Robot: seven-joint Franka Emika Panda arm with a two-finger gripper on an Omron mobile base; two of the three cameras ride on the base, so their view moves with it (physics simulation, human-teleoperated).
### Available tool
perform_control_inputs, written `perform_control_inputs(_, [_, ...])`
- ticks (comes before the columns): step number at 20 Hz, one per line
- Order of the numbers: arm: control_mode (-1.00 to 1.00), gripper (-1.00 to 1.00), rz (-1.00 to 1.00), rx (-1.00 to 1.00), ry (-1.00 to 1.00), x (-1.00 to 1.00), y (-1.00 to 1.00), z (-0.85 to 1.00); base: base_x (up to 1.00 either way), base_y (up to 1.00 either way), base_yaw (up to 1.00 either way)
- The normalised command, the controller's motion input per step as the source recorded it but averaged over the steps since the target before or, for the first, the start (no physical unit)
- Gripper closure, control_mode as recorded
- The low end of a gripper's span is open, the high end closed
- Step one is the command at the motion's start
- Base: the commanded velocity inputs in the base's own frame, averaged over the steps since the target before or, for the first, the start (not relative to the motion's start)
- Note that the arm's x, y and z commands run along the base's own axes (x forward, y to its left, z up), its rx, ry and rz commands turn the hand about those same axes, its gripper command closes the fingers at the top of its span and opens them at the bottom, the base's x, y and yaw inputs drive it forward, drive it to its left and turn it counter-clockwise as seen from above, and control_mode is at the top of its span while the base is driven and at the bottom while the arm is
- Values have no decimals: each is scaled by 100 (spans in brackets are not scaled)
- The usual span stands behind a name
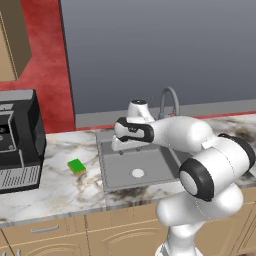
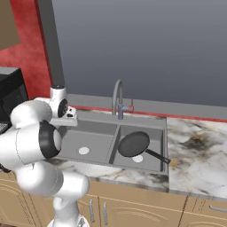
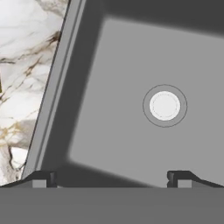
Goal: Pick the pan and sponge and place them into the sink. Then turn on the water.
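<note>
Sink (image 2: 165,128): the pan (image 2: 133,144) lies in its right basin; left basin bare. Sponge (image 1: 77,166) on the counter (image 1: 60,190) left of it. Gripper (image 3: 112,178), jaws spread, empty, over the left basin.

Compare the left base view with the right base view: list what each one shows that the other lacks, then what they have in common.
Left base view alone: the small green-and-yellow rectangular sponge lying on the marble counter left of the sink, and a black-and-silver appliance at the far left.

Right base view alone: the dark round pan with a thin handle sitting in the right basin, its handle resting over the rim.

Both: the grey double-basin sink, the grey gooseneck faucet, and the white arm reaching over the left basin.
</note>
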Motion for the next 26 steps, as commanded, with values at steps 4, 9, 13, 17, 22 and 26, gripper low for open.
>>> perform_control_inputs(4, [-100, -100, 0, 4, 0, 0, 42, 1, 0, 0, 0])
perform_control_inputs(9, [-100, -100, 0, 4, 0, 0, 42, 1, 0, 0, 0])
perform_control_inputs(13, [-100, -100, 0, 3, 0, 0, 42, 2, 0, 0, 0])
perform_control_inputs(17, [-100, -100, 0, 2, 0, -1, 42, 4, 0, 0, 0])
perform_control_inputs(22, [-100, -100, 0, 0, 0, 0, 42, 2, 0, 0, 0])
perform_control_inputs(26, [-100, -100, 0, 0, 0, 0, 40, 3, 0, 0, 0])
